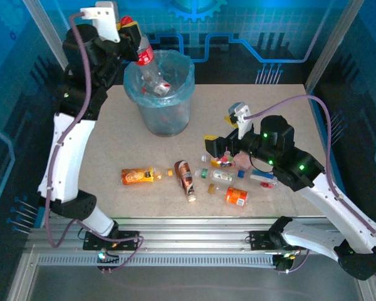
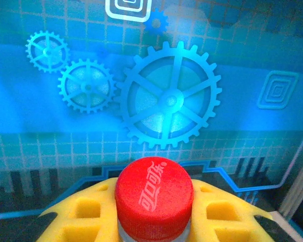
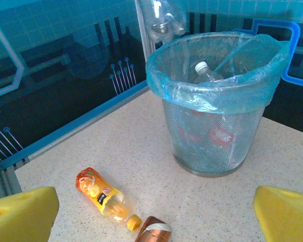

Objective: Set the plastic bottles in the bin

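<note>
A red cap [image 2: 154, 196] tops the bottle [image 1: 145, 58] clamped in the left tool [image 1: 130, 28], tilted over the bin [image 1: 175, 122] at upper left. Some bottles [image 1: 161, 88] lie inside. Roughly eight loose bottles [image 1: 232, 179] wait on the desk [image 1: 113, 138] at centre, by the right tool [image 1: 215, 148], spread wide.

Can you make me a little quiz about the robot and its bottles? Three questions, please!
1. True or false: the left tool holds a red-capped bottle above the bin.
2. Pick one: the bag lining the bin is A) green, B) light blue, C) black.
3. Is the right tool open or shut?

Key: 1 true. 2 B. 3 open.
</note>
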`<action>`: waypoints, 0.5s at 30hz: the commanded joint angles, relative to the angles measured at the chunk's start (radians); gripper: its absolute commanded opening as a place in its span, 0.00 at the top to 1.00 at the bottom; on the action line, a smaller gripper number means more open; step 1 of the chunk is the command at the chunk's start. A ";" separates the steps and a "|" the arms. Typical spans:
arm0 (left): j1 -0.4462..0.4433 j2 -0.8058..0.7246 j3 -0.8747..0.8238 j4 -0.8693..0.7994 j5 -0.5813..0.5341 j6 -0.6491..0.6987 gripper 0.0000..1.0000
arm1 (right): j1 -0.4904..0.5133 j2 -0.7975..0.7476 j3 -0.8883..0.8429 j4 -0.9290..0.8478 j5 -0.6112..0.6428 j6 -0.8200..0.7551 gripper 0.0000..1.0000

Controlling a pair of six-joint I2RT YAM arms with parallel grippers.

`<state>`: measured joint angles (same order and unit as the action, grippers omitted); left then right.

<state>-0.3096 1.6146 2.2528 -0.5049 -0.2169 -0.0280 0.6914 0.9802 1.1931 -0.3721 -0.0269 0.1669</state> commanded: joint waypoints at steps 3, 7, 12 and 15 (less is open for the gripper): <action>0.007 0.154 0.046 -0.003 -0.058 0.167 1.00 | -0.012 0.015 0.016 0.030 -0.029 0.022 0.00; 0.026 0.210 0.027 0.002 -0.061 0.174 1.00 | -0.011 0.034 0.016 0.027 -0.038 0.029 0.00; 0.045 0.251 -0.011 0.002 -0.052 0.169 1.00 | -0.011 0.054 0.020 0.033 -0.059 0.029 0.00; 0.056 0.256 -0.059 0.007 -0.053 0.166 1.00 | -0.011 0.061 0.014 0.045 -0.057 0.021 0.00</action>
<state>-0.2672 1.8824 2.2204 -0.5255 -0.2508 0.1154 0.6907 1.0374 1.1931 -0.3717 -0.0650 0.1837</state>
